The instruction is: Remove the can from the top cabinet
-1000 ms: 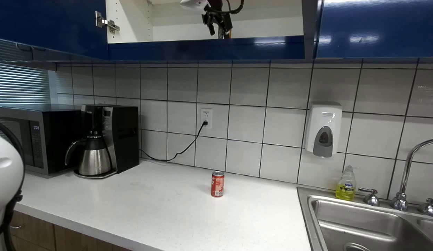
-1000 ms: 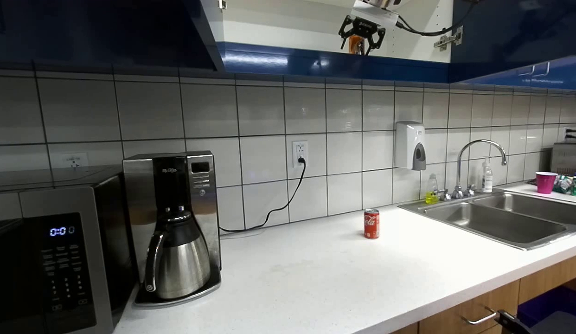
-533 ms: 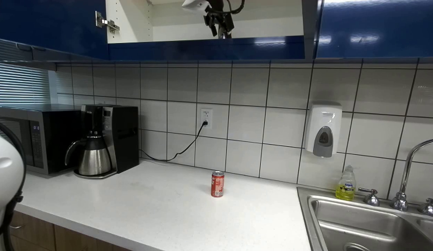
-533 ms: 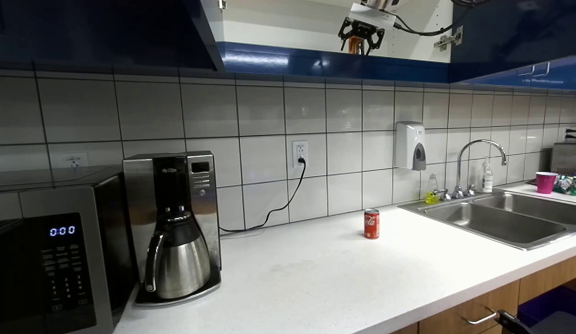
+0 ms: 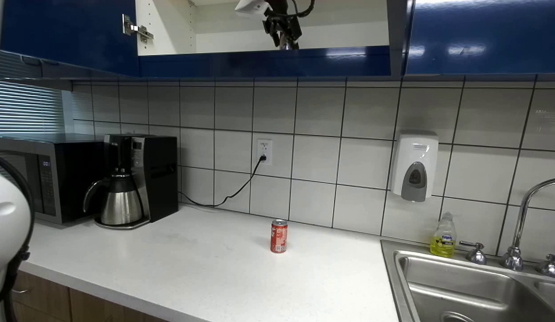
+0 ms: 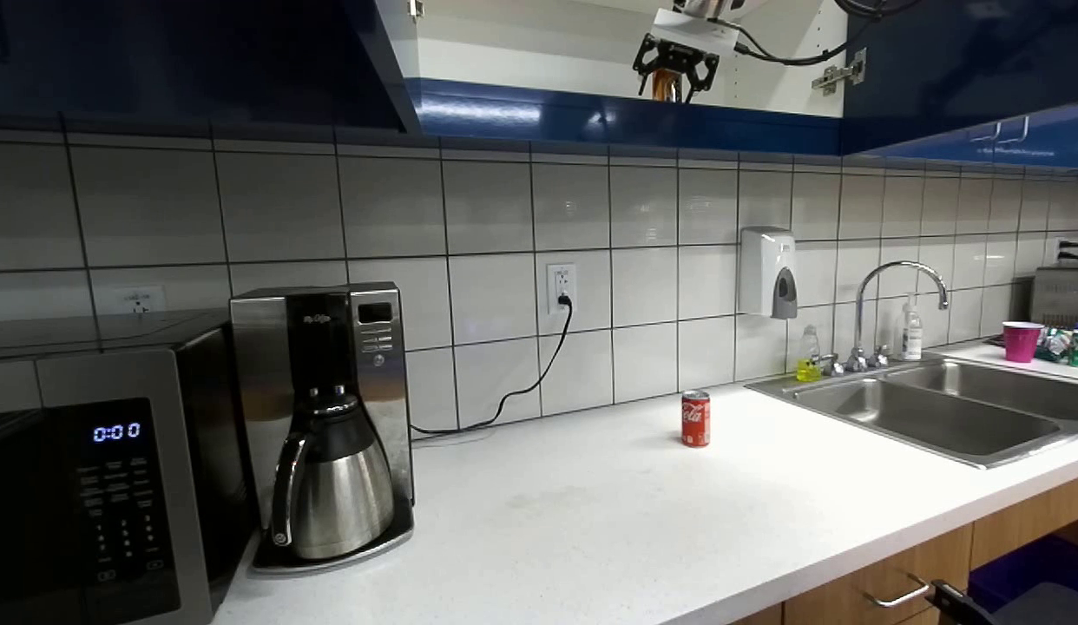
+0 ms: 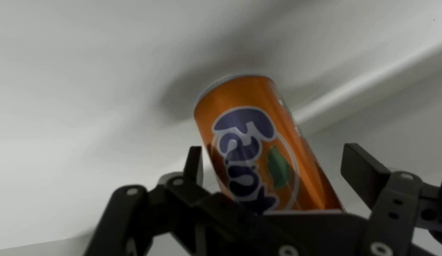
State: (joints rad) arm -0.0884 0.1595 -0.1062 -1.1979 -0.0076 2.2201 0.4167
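Note:
The can (image 7: pixel 247 149) is orange with a purple and white logo and a green leaf. It stands inside the open top cabinet (image 5: pixel 259 63), whose blue lower edge also shows in an exterior view (image 6: pixel 539 111). The can shows orange between the fingers in that view (image 6: pixel 667 84). My gripper (image 7: pixel 272 165) is open, with one finger on each side of the can. Gaps show between both fingers and the can in the wrist view. The gripper points down in both exterior views (image 5: pixel 284 41) (image 6: pixel 667 92). The can's near end is hidden behind the gripper body.
A red can (image 5: pixel 279 236) stands on the white counter (image 5: pixel 192 277) below. A coffee maker (image 6: pixel 331 425), a microwave (image 6: pixel 105 477) and a sink (image 6: pixel 930 408) line the counter. The open blue cabinet door (image 5: pixel 67 36) hangs beside the cabinet opening.
My gripper has shifted slightly and turned a little around the can. The orange sliver beside the finger in an exterior view is now hidden. The red can has not moved.

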